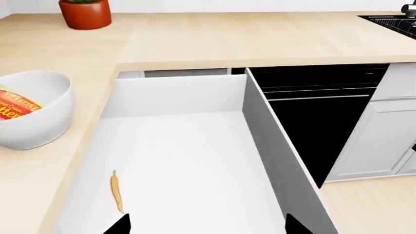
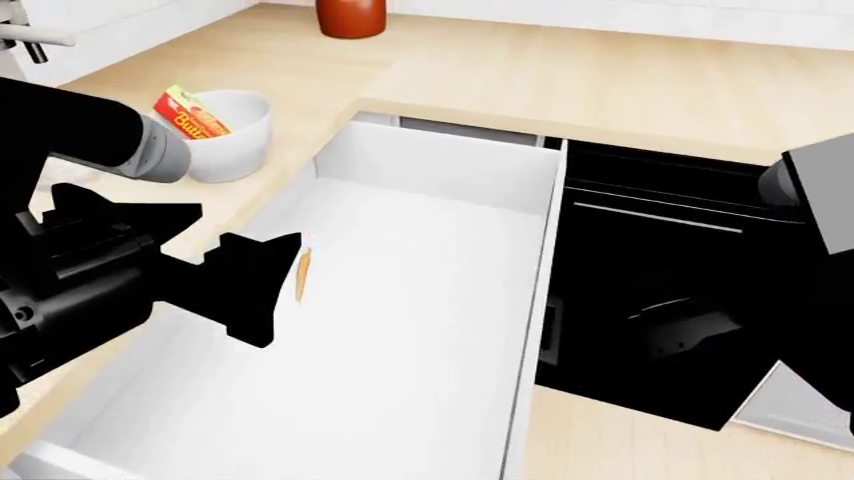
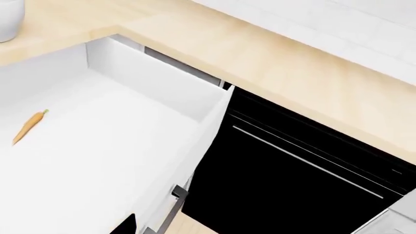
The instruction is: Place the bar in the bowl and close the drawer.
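Note:
The white bowl stands on the wooden counter left of the drawer, with the red and yellow bar leaning inside it. The wide white drawer is pulled far out; its handle is out of view. My left gripper hovers open over the drawer's front left part, holding nothing. My right gripper is near the drawer's right wall. Only one fingertip shows, far off centre, and nothing is held.
A tiny orange sliver lies on the drawer floor. A black oven front stands right of the drawer. A terracotta pot sits at the back. A black stovetop is far right.

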{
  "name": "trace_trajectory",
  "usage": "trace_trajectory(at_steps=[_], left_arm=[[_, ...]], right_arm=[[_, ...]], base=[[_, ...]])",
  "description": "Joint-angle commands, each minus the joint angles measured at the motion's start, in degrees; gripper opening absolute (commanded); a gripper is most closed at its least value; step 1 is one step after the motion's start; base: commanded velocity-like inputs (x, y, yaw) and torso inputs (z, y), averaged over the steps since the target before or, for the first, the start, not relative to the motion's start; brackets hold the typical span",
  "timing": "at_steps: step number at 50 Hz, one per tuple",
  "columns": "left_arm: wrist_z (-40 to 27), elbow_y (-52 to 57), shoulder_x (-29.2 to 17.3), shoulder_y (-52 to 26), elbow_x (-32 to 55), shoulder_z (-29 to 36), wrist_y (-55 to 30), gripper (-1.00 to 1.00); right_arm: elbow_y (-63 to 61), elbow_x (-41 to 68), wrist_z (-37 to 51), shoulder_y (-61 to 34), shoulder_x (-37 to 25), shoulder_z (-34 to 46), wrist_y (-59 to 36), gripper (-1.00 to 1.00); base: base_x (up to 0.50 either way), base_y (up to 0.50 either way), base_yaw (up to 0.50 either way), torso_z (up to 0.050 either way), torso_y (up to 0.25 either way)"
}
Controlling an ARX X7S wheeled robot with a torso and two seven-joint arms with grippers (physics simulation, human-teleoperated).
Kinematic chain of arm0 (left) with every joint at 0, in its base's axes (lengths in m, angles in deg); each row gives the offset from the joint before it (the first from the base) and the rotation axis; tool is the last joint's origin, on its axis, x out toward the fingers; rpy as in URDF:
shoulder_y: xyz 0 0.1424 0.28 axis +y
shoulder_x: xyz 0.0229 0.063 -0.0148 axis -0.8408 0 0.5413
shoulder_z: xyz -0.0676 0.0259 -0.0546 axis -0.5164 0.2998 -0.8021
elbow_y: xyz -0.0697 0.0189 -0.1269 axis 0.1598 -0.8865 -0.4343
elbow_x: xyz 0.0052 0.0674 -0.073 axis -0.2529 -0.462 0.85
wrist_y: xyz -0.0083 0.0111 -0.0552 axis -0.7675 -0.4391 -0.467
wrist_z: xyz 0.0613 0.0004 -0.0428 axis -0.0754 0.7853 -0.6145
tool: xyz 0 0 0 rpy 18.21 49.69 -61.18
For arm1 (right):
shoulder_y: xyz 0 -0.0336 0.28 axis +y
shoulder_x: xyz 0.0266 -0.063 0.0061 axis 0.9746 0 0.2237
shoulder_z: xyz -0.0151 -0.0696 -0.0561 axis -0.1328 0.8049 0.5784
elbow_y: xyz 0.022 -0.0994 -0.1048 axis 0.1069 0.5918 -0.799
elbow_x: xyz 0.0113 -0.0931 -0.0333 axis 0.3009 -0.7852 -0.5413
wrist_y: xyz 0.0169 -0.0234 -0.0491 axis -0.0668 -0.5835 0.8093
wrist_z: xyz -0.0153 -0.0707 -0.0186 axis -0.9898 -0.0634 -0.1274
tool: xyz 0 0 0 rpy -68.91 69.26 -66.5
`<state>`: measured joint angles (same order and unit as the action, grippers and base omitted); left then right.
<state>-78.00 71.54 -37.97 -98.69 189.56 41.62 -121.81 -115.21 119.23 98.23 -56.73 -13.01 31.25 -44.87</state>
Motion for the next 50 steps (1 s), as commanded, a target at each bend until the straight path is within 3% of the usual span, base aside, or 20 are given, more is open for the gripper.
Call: trace_trajectory(at_steps=[1,22,50], left_arm=[[0.19,0.12,-0.16,0.07,-0.15,0.11,0.15,1.0],[-0.18,0.28,-0.19,-0.6,0.15,0.87,0.42,1.0],[0.03,0.43,-0.42,-0.63,-0.36,1.24,0.77,1.0]], right_arm=[[-0.41,-0.95,0.62,0.25,-0.08,0.09,0.16,1.0],[-0.6,-1.07,1.59,0.08,-0.43,0.35,0.02,1.0],[-0.33,-2.1,0.54,1.94,-1.16,-0.38,2.21,1.0]], base=[[0.0,0.0,0.0,0.0,0.0],[0.45,0.11,0.0,0.0,0.0],[0.01,-0.02,0.0,0.0,0.0]])
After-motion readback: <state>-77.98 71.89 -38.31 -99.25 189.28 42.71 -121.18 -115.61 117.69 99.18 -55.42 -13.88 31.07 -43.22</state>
